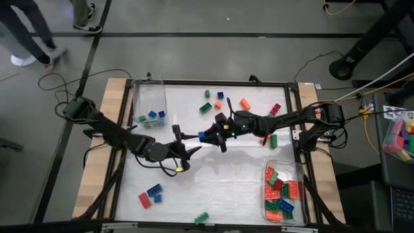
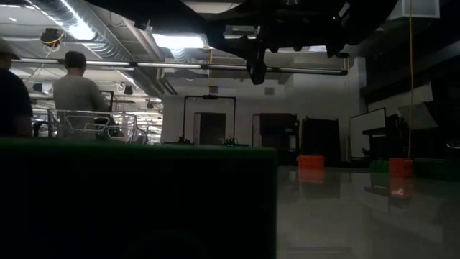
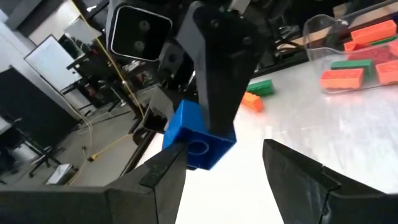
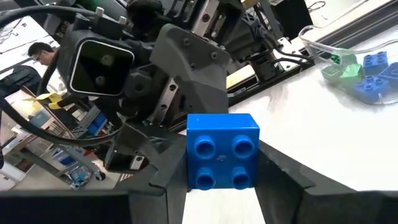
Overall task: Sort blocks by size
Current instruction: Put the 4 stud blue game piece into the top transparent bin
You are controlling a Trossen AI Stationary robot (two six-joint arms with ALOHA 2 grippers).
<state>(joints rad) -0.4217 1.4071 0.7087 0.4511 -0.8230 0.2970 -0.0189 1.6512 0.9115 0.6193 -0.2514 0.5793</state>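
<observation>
My right gripper [image 1: 206, 136] is shut on a small square blue block [image 4: 222, 159] in the air over the middle of the table. My left gripper [image 1: 184, 138] faces it from the table's left, open; its fingers [image 3: 158, 182] stand on either side of the same block [image 3: 198, 138]. Both grippers show at the top of the low view [image 2: 255, 68]. Loose red, orange, green and blue blocks lie on the table at the far side [image 1: 218, 103] and near left [image 1: 150, 195]. My right gripper pinches the blue block's two opposite side faces [image 4: 191, 163] between its two fingers. The fingers come level from the table's right side. The block's four studs face back toward the right wrist, and it is lifted clear of the table. My left gripper: I cannot tell whether one finger touches the block's lower corner [image 3: 186, 155].
A clear bin [image 1: 147, 97] at the far left holds small blue and green blocks. A clear bin [image 1: 284, 167] at the near right holds longer red, orange and green ones. A green block [image 2: 136, 201] stands close before the low camera. People stand beyond the table.
</observation>
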